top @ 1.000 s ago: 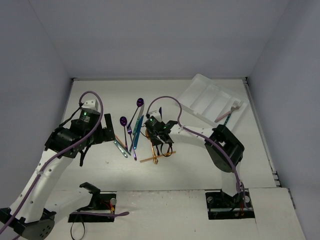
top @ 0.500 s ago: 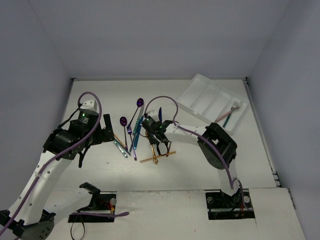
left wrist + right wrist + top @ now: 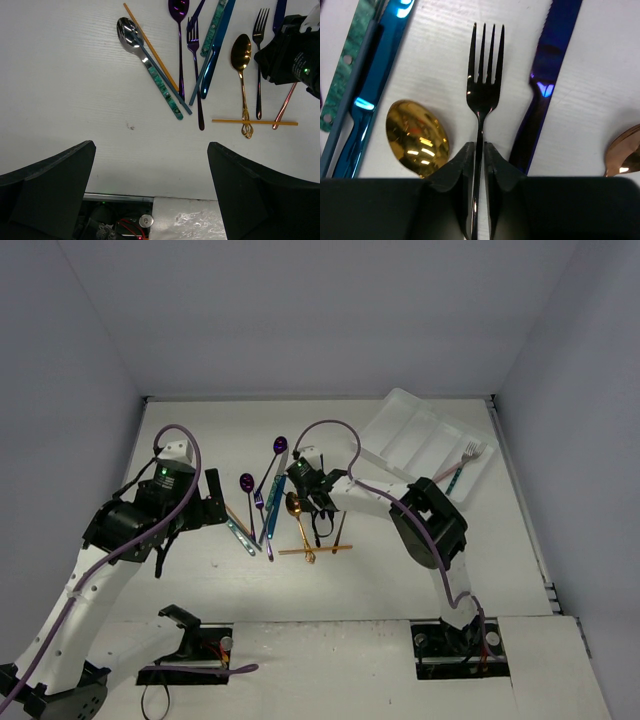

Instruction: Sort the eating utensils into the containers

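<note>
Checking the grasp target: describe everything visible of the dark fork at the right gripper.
The dark fork is slim, glossy, near-black metal by its look, with four straight tines. It lies flat on the white table, handle closely flanked by the right gripper; pinching is unclear. A gold spoon and a blue knife lie either side, visibly apart from it.

The dark fork [image 3: 482, 90] is gleaming like polished black metal, mirror-smooth. At its 8 o'clock the gold spoon [image 3: 417, 137] is throwing back bright reflections from a glossy metal bowl. At 2 o'clock the blue-purple knife [image 3: 547, 85] is shining with an iridescent metallic coat. The teal handle [image 3: 347, 65] at 10 o'clock is looking marbled, with small rivets. The table [image 3: 600, 60] is showing a matt white, finely grained surface. The right gripper [image 3: 479, 150] is showing fingers [image 3: 451, 172] of matt black plastic. The tray [image 3: 420, 435] is looking like smooth white plastic.
</note>
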Controlling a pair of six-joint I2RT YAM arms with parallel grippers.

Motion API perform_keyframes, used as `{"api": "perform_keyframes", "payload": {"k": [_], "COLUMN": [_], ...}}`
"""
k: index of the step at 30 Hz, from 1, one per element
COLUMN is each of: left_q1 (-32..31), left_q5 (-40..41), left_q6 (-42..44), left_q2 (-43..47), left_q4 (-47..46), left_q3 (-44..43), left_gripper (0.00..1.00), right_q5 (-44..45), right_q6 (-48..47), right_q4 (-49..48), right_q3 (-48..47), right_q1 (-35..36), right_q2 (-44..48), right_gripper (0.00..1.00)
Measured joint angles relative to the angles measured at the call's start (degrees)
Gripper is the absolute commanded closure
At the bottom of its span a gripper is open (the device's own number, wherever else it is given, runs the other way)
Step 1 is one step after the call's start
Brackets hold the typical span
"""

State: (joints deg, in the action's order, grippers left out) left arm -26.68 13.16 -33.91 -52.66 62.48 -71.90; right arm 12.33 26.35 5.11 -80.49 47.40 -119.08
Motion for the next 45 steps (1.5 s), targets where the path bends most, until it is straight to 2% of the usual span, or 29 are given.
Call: {"api": "perform_keyframes", "payload": {"k": [3,13,20,23,27,33,42,43,45], "left_q1": [0.00,0.00,0.00,0.00,0.00,0.00,0.00,0.00,0.00], "left_q5": [0.13,0.33,0.42,0.40,0.40,-0.05,-1.60,-2.08,-3.23], "left_q6": [0.39,0.91,0.89,0.84,0.76,0.47,-0.84,-1.03,-1.47], "left_q2": [0.00,-0.60,-0.92,-1.01,-1.20,-1.67,-3.46,-3.71,-4.58], "left_q4": [0.00,0.00,-0.02,-0.02,-0.02,-0.07,-0.35,-0.56,-1.24], "left_q3": [0.00,0.00,0.00,0.00,0.00,0.00,0.09,0.19,0.47], "left_gripper": [0.06,0.06,0.06,0.06,0.06,0.06,0.06,0.06,0.06], "right_q5": [0.00,0.81,2.35,3.30,4.95,6.03,5.44,5.45,5.46], "right_q6": [-0.74,-4.05,-5.33,-5.08,-3.87,-2.69,-0.46,-0.25,0.01], "right_q4": [-0.27,3.18,4.52,4.40,3.25,4.38,4.86,4.79,4.62], "right_q3": [-0.86,-3.60,-4.72,-4.69,-2.79,2.25,1.73,1.14,-0.02], "right_q1": [-1.10,-3.77,-8.17,-14.45,-27.24,-43.03,-51.85,-52.61,-53.76], "right_q2": [-0.64,-0.45,10.11,16.63,22.02,20.51,9.11,7.74,5.46], "right_gripper": [1.00,1.00,1.00,1.00,1.00,1.00,0.99,0.97,0.84]}}
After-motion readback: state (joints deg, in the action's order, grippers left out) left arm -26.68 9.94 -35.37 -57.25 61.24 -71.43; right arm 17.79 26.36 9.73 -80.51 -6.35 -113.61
